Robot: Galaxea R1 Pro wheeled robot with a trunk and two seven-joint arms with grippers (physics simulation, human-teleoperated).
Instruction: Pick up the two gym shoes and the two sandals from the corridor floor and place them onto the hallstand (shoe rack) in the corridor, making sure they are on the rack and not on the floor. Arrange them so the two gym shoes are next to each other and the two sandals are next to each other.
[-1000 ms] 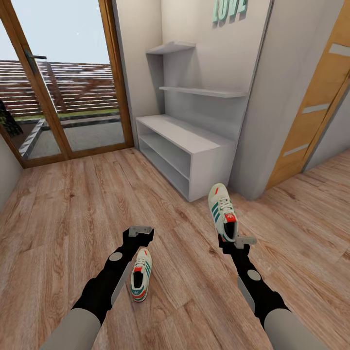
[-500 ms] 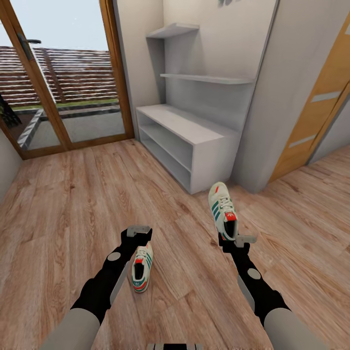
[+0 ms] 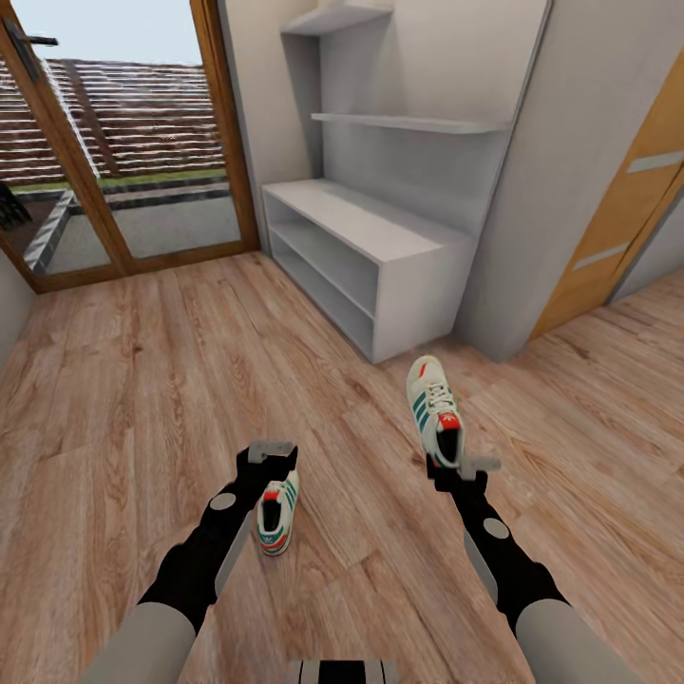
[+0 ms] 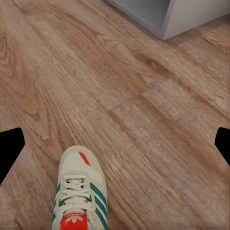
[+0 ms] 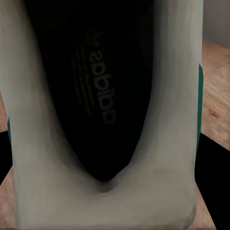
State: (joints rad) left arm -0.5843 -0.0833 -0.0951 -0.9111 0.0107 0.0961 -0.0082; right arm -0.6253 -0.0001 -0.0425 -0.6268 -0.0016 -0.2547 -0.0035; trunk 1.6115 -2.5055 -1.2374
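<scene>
My right gripper [image 3: 454,464] is shut on the heel of one cream-white gym shoe [image 3: 432,408], held above the corridor floor [image 3: 142,380] with its toe pointing at the hallstand [image 3: 380,247]. The right wrist view looks into this shoe's dark insole [image 5: 103,96]. The other gym shoe [image 3: 275,511] lies on the floor just below and behind my left gripper [image 3: 269,454]. That gripper is open, its fingers [image 4: 9,151] spread wide above the shoe [image 4: 79,196]. The two sandals are out of view.
A glass door with a wooden frame [image 3: 114,142] stands at the left. A wooden door [image 3: 617,209] is at the right, beyond the hallstand's grey side panel [image 3: 532,190]. Open floor lies between me and the bench shelves.
The whole picture has shifted upward, so the camera has tilted down; my base now shows at the bottom edge. Both arms and both shoes keep their poses.
</scene>
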